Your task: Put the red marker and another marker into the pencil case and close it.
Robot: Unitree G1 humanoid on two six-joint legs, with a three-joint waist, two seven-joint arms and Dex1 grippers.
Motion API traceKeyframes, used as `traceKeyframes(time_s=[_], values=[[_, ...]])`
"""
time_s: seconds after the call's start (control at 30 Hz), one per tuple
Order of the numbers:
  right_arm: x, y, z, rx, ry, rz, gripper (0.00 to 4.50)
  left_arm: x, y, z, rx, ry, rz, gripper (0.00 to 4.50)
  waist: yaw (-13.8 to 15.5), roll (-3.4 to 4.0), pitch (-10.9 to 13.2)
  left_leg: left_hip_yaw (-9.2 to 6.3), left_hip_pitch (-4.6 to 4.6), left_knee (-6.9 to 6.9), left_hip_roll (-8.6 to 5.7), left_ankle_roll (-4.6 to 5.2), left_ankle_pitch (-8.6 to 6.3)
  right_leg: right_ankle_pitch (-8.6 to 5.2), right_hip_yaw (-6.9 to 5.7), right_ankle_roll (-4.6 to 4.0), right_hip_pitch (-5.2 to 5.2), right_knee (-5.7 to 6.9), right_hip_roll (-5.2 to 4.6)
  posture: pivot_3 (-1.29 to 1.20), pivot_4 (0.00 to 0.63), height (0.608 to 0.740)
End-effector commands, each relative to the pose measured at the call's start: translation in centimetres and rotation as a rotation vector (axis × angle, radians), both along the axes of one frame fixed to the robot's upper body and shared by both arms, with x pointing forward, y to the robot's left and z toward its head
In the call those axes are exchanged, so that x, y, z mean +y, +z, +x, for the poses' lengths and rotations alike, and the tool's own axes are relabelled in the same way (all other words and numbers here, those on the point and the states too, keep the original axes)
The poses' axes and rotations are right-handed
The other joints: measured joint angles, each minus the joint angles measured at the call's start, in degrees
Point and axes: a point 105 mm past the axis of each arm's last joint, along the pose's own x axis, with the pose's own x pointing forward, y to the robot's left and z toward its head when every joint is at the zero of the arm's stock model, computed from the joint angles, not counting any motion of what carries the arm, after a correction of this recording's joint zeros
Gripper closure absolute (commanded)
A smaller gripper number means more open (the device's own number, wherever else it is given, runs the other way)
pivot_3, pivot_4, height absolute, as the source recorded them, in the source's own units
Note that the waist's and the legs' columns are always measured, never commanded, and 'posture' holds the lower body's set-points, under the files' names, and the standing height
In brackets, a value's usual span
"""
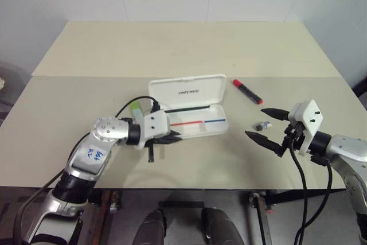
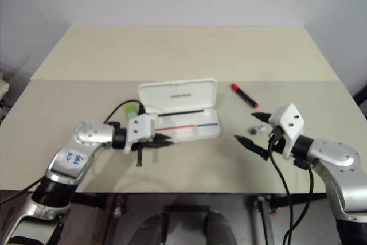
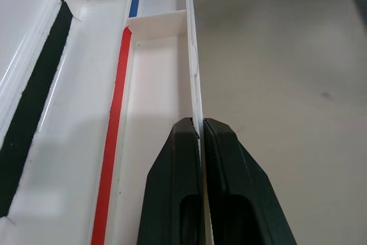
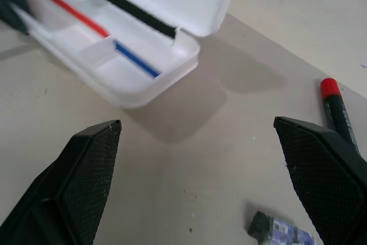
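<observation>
The left gripper [image 3: 200, 133] pinched the near wall of the open white hard-plastic pencil case [image 1: 189, 93]; tugging could slide it. The right gripper [image 1: 265, 124] gaped wide, with the red-capped black marker [image 1: 247, 91] at its one o'clock.

Wide-spread tool [image 4: 200, 176] frames the open pencil case [image 4: 172, 70], the red marker [image 4: 338, 107] alongside.

The pencil case [image 1: 195, 120] was glossy white hard plastic, its thin front wall pinched between the left gripper [image 3: 200, 142]'s smooth black fingers. The right gripper [image 4: 200, 187]'s pads were finely textured black. Beneath both lay a matt beige table [image 1: 172, 50], where the red marker [image 1: 247, 91] looked plastic.
</observation>
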Motion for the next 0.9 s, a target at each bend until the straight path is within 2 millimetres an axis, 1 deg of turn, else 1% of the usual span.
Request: traceKeyframes(time_s=[0.03, 0.2, 0.5, 0.67, 0.7, 0.73, 0.9], values=[[-0.1, 1.6, -0.5, -0.058, 0.010, -0.007, 0.00, -0.8, 0.5, -0.2, -0.057, 0.008, -0.008, 4.46, 0.0, 0.00, 0.0, 0.00, -0.01, 0.03, 0.00, 0.00, 0.00, -0.01, 0.00, -0.01, 0.00, 0.00, 0.00, 0.00, 0.150, 0.740], [-0.1, 1.7, -0.5, -0.056, 0.010, -0.012, 0.00, -0.9, -0.3, -0.3, -0.082, -0.001, 0.026, 4.46, -0.1, 0.00, 0.0, 0.05, -0.01, 0.11, 0.01, 0.00, 0.00, -0.01, 0.03, -0.02, 0.01, -0.01, 0.00, 0.00, 0.150, 0.740], [-0.1, 1.5, -0.4, -0.051, 0.008, -0.012, 0.00, -0.6, -0.5, -0.3, -0.112, 0.001, 0.046, 4.46, 0.0, 0.00, 0.0, 0.05, -0.05, 0.10, 0.01, 0.01, 0.00, -0.01, 0.02, -0.02, 0.01, -0.08, 0.00, 0.00, 0.150, 0.740], [0.0, 1.5, -0.3, -0.051, 0.009, -0.010, 0.00, -0.8, -0.5, -0.3, -0.119, 0.015, 0.042, 3.08, 0.0, 0.00, 0.0, 0.05, -0.05, 0.11, 0.01, 0.01, 0.00, -0.01, 0.02, -0.02, 0.01, -0.07, 0.00, 0.00, 0.150, 0.740], [0.1, 1.5, -0.2, -0.051, 0.010, -0.010, 0.00, -0.8, -0.4, -0.4, -0.118, 0.013, 0.040, 2.68, 0.0, 0.00, 0.0, 0.05, -0.05, 0.10, 0.01, 0.01, 0.00, -0.01, 0.02, -0.02, 0.01, -0.07, 0.00, 0.00, 0.150, 0.740], [0.1, 1.5, -0.2, -0.051, 0.011, -0.010, 0.00, -0.9, -0.4, -0.5, -0.118, 0.012, 0.038, 2.39, 0.0, 0.00, 0.0, 0.05, -0.05, 0.10, 0.01, 0.01, 0.00, -0.01, 0.02, -0.02, 0.01, -0.07, 0.00, 0.00, 0.150, 0.740], [0.1, 1.6, 0.0, -0.051, 0.015, -0.011, 0.00, -1.1, 0.0, -1.1, -0.110, 0.003, 0.023, 0.65, 0.0, 0.00, 0.0, 0.05, -0.05, 0.10, 0.01, 0.01, 0.00, -0.01, 0.02, -0.02, 0.01, -0.08, 0.00, 0.00, 0.150, 0.740]])
